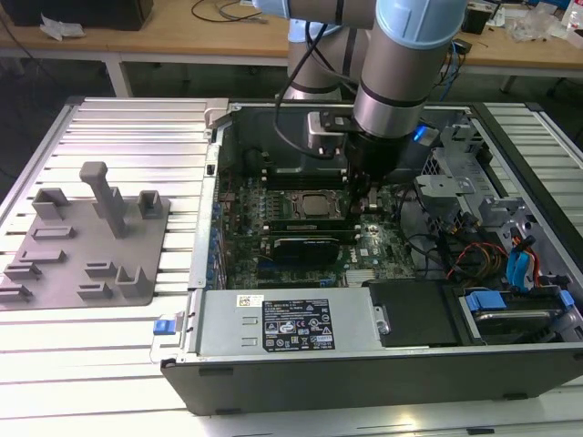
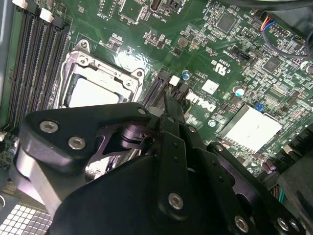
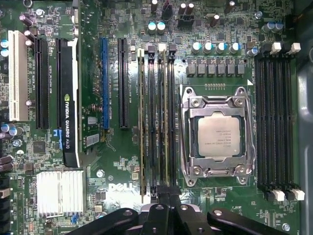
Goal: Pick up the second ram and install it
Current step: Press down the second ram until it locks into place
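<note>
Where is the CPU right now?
In the first wrist view, the CPU sits in its socket, between two banks of memory slots, with the gripper at the nearer bank's end.

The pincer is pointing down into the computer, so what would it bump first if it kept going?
Probably the memory slots beside the CPU. The pincer sits right at their end, though the remaining gap is hard to judge.

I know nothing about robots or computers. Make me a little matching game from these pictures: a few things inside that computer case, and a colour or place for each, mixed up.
Things:
1. CPU
2. heatsink
3. graphics card
4. gripper

Descriptions:
A. silver ribbed block
B. long black card standing in an expansion slot
C. silver square inside a metal frame
D. black, at the end of the memory slots beside the CPU

Pairs: 1-C, 2-A, 3-B, 4-D
</note>
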